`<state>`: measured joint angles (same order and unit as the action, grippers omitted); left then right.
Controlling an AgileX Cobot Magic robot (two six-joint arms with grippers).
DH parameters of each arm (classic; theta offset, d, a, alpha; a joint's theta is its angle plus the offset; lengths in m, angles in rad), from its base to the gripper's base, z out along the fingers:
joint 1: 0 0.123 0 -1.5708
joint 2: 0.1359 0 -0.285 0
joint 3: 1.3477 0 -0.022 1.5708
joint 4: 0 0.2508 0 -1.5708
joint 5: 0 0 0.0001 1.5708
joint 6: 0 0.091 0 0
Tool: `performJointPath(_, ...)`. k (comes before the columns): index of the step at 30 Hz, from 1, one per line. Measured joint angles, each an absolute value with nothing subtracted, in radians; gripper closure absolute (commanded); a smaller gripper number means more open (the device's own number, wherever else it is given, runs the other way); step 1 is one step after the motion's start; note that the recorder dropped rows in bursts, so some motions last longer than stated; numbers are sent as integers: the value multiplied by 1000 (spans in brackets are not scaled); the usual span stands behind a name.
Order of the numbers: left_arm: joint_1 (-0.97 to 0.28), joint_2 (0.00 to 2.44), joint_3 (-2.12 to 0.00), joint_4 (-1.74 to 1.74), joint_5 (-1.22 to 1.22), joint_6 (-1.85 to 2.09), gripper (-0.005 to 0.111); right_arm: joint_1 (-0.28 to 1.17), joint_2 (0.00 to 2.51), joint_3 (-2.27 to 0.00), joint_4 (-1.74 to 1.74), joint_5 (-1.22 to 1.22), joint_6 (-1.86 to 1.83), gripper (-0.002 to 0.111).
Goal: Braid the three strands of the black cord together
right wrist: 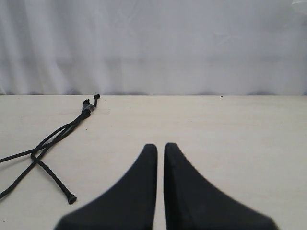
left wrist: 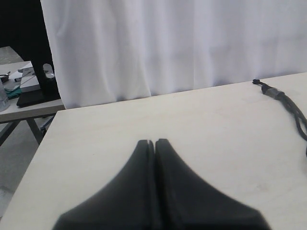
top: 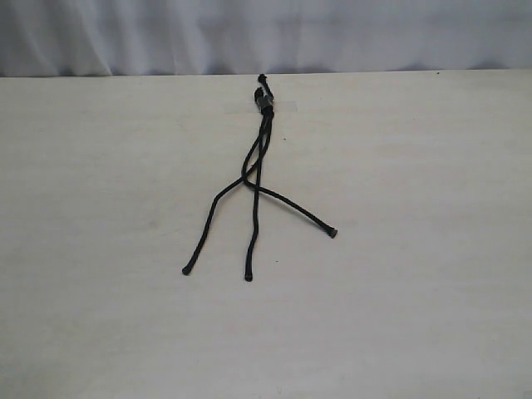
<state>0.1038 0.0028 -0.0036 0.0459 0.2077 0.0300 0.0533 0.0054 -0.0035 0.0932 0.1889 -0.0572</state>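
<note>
The black cord [top: 264, 98] lies on the pale table, its bound, knotted end at the far side. Its three strands fan towards the front. The left strand [top: 208, 218] and the middle strand [top: 253, 233] run down. The right strand [top: 299, 212] crosses under them and ends at the right. The left wrist view shows only the bound end [left wrist: 276, 92] and the upper part of the strands. My left gripper [left wrist: 154, 142] is shut and empty, well away from the cord. My right gripper [right wrist: 160, 146] is shut but for a slim slit, holding nothing. The cord [right wrist: 53, 139] lies off to its side. Neither gripper appears in the exterior view.
A white curtain [top: 266, 33] hangs behind the table's far edge. In the left wrist view the table's side edge [left wrist: 45, 139] drops off, with a lower side table [left wrist: 29, 86] carrying small items beyond it.
</note>
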Motion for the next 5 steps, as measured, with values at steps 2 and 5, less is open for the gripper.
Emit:
performJointPath(2, 104, 3, -4, 46, 208, 30, 107, 53, 5, -3, 93, 189, -57, 104)
performJointPath(5, 104, 3, -4, 46, 208, 30, 107, 53, 5, -3, 93, 189, -57, 104)
